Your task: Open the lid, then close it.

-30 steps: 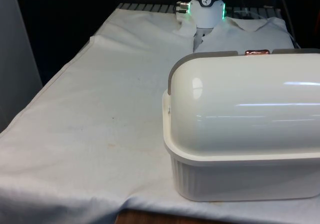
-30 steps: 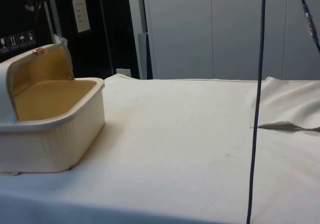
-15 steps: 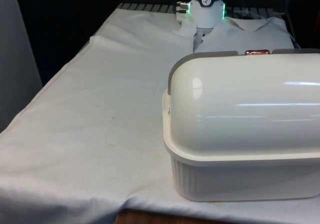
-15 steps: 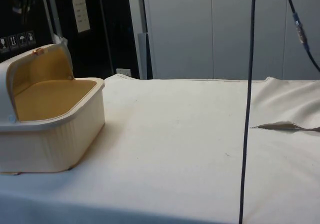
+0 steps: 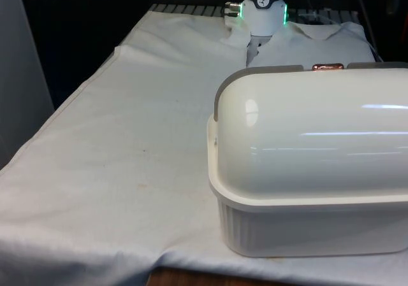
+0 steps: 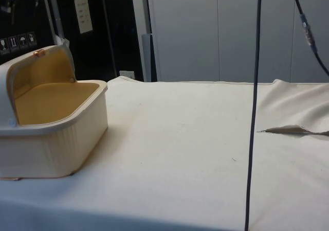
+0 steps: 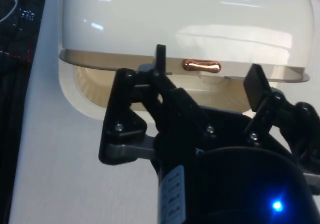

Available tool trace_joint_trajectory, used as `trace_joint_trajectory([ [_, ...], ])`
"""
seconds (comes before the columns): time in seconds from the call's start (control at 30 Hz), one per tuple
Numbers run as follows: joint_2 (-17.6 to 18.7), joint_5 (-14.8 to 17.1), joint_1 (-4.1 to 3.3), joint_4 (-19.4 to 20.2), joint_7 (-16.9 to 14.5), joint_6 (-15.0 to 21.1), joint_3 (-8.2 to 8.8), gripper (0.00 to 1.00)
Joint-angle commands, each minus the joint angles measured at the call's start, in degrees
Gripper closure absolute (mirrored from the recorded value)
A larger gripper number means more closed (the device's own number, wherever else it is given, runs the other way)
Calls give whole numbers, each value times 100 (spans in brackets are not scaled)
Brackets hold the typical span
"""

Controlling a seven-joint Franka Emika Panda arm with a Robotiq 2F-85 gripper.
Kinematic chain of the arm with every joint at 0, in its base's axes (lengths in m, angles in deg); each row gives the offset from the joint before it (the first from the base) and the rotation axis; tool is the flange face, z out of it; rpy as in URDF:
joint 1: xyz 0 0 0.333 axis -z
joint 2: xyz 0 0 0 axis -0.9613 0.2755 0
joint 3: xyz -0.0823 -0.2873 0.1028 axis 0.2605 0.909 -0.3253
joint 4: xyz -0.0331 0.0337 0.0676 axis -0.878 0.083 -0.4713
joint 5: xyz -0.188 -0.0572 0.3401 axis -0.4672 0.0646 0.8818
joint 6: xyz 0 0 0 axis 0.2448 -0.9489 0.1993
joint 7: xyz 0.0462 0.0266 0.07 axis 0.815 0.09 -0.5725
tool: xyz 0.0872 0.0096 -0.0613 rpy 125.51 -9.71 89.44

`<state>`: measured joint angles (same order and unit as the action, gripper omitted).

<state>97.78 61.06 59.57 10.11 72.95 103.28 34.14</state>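
Gripper: the black two-finger gripper (image 7: 207, 69) hangs above the bread box, fingers spread apart with nothing between them, the copper handle sitting in the gap beyond the tips.
Handle: the small copper-coloured knob (image 7: 201, 66) sits on the edge of the lid, untouched; in the front view it shows at the top of the box (image 5: 327, 66).
Lid: the glossy cream roll-top lid (image 5: 306, 133) is rolled back over the dome; the side view shows its raised edge (image 6: 38, 53) and the tan interior exposed.
Box: the cream ribbed plastic bread box (image 6: 51, 148) stands on the white cloth-covered table (image 5: 127, 139), at the front view's right.
Change: the box, lid and handle sit just as they did a second ago; the hanging black cable (image 6: 252, 112) has shifted sideways in the side view.
Meaning: opening looks done; closing seems next, which calls for catching the handle and drawing the lid down.
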Motion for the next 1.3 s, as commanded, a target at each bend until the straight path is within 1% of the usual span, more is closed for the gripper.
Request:
trace_joint_trajectory([
  [0.0,29,6,-6,-40,23,-40,0,16],
  [0.07,23,-6,-11,-34,29,-34,6,7],
  [0.1,23,-11,-17,-29,29,-23,6,0],
  [0.17,6,0,-6,-6,0,0,0,0],
  [0.33,23,-23,-40,-23,34,11,6,0],
  [0.37,29,-29,-40,-23,40,23,6,0],
  [0.4,11,0,-23,-6,0,6,-6,0],
  [0.43,34,-29,-52,-23,46,34,11,0],
  [0.53,74,-29,-57,-29,63,80,11,0],
  [0.63,155,-29,-57,-40,74,178,11,0],
  [0.67,115,0,-40,-6,23,149,-6,0],
  [0.7,172,-29,-57,-46,74,201,11,0],
  [0.9,281,-34,-57,11,86,424,23,0],
  [0.93,315,-23,-52,23,80,481,17,0],
  [0.97,298,0,-40,6,34,395,0,0],
  [1.0,332,-6,-46,23,74,498,6,0],
  [1.13,390,34,-23,17,57,556,-17,0],
  [1.27,424,69,23,23,-11,596,-34,0],
])
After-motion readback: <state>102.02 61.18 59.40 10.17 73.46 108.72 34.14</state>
